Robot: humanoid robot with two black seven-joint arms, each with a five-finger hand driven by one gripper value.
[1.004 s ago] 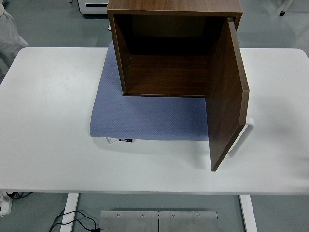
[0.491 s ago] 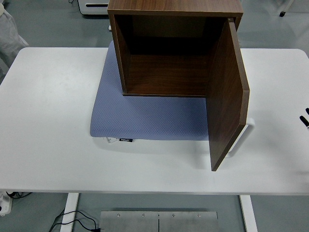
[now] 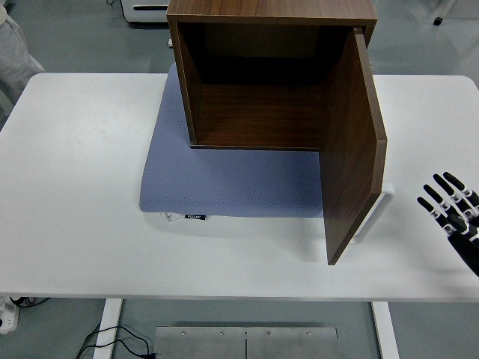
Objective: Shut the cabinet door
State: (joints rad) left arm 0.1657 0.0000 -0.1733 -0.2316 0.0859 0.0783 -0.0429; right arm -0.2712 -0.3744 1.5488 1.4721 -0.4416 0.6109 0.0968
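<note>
A dark wooden cabinet (image 3: 262,75) stands at the back middle of the white table (image 3: 75,187), partly on a blue-grey mat (image 3: 224,183). Its inside is empty. Its door (image 3: 352,146), hinged on the right, stands wide open and points toward the table's near edge. A white handle (image 3: 376,213) shows on the door's outer side. My right hand (image 3: 453,213) is over the table at the right edge, to the right of the door and apart from it, fingers spread and holding nothing. My left arm is out of view.
A white cloth or sleeve (image 3: 13,52) shows at the top left edge. A white appliance (image 3: 146,9) stands on the floor behind the table. A metal plate (image 3: 245,342) and cables (image 3: 112,340) lie on the floor below the near edge.
My right hand has come in from the right edge and moved left toward the open door. The cabinet and door have not moved.
</note>
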